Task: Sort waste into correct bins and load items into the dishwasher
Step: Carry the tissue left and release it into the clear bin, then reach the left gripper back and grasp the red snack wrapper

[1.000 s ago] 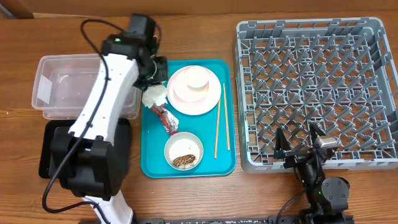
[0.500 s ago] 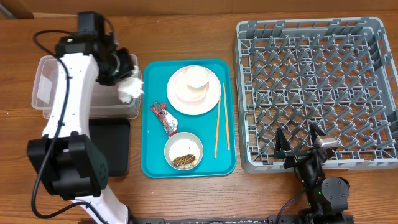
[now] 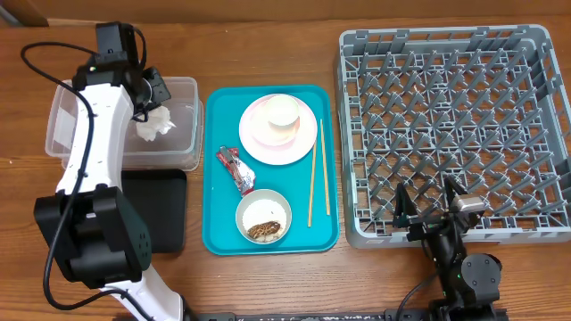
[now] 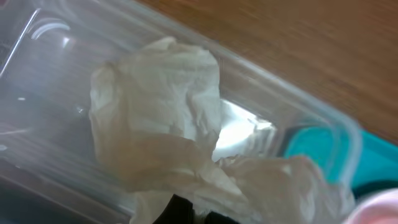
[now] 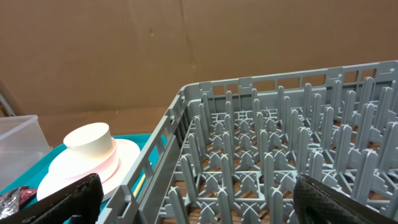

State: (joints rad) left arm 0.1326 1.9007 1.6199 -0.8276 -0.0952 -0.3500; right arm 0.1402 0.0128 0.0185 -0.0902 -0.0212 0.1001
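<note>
Your napkin (image 3: 155, 125) is hanging crumpled over the inside of the clear tub (image 3: 62, 98), toward its R side; can't tell if it's touching the bottom. You're pinching it w/ the L gripper (image 3: 148, 109), jaws pressed together on the paper. The wrist view is showing the wad (image 4: 161, 124) right in front of the dark fingertips. The black tray (image 3: 165, 214) is lying just beside the tub, partly under the L arm. Next over, the teal tray (image 3: 214, 192) is holding the red wrapper (image 3: 237, 169), the pink plate (image 3: 257, 143) w/ the white cup (image 3: 283, 111) on it, the bowl (image 3: 263, 217) w/ brownish scraps (image 3: 260, 230), and two chopsticks (image 3: 312, 174) side by side. Your R gripper (image 3: 428, 198) is sitting at the near edge of the grey rack (image 3: 446, 107), fingers spread wide, gripping nothing.
</note>
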